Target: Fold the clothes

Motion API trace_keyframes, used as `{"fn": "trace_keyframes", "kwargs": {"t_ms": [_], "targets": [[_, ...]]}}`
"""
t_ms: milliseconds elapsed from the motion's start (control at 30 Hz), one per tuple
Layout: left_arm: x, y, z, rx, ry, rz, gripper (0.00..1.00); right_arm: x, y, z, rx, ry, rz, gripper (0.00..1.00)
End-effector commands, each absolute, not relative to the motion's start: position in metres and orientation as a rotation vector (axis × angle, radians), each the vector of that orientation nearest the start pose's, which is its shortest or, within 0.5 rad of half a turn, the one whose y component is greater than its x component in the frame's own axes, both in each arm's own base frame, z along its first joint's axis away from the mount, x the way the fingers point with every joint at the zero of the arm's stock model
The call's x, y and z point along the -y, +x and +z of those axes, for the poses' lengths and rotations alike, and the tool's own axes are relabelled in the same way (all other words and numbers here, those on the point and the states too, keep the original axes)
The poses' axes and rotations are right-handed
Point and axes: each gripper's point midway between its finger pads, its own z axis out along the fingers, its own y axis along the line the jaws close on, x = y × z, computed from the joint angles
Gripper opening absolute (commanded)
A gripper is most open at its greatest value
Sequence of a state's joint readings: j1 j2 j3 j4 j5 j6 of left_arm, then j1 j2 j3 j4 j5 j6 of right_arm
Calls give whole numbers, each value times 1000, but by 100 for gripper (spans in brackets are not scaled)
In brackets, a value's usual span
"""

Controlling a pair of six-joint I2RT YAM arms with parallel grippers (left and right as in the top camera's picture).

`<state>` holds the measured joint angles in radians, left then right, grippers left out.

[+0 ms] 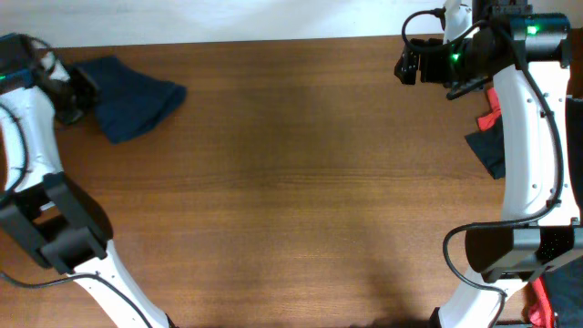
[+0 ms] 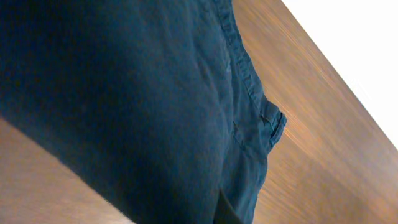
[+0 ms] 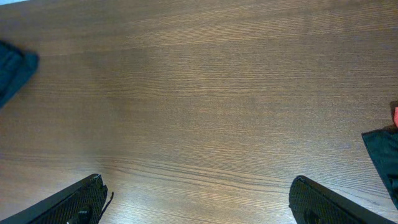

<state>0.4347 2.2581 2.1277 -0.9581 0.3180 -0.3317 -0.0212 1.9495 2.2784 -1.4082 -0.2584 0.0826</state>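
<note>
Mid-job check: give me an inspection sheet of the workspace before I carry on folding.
Surface: wooden table, no stains seen.
Job's things: navy shorts hanging at far left, not folded.
Clutter: red garment and dark garment at right edge, partly under the arm.
Grippers: left gripper at the shorts, fingers hidden; right gripper open over bare wood.
Cables: black cable along right arm.
Surroundings: pale strip beyond far edge.

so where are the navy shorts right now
Overhead, the navy shorts hang from the left gripper above the table's far-left corner; they also fill the left wrist view.
</note>
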Motion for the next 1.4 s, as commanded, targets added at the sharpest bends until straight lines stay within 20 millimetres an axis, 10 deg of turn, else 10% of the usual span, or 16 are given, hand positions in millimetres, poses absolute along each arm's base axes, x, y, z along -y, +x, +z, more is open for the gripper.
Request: {"fn": "trace_keyframes", "kwargs": {"t_ms": [0,433,867,933,1000,1133,1367], "targets": [[-199,521,145,-2383,-1022,-392,1,-28,442,288,-2627,73,347,99],[-167,562,29,-2390,-1167,-714,1,-28,442,288,-2627,73,347,98],[-140,572,26,-2408,-1174,-698,1,-28,442,288,-2627,73,347,98],[-142,571,26,-2408,-1178,-688,15,-28,442,288,-2627,73,347,98],[-142,571,25,-2412,-1168,-685,61,-28,442,288,-2627,73,347,99],[-142,571,31,-2408,-1164,-687,93,-28,442,288,-2627,73,347,99],[-141,559,115,-2361,-1074,-665,97,-28,442,288,-2627,73,347,98]]}}
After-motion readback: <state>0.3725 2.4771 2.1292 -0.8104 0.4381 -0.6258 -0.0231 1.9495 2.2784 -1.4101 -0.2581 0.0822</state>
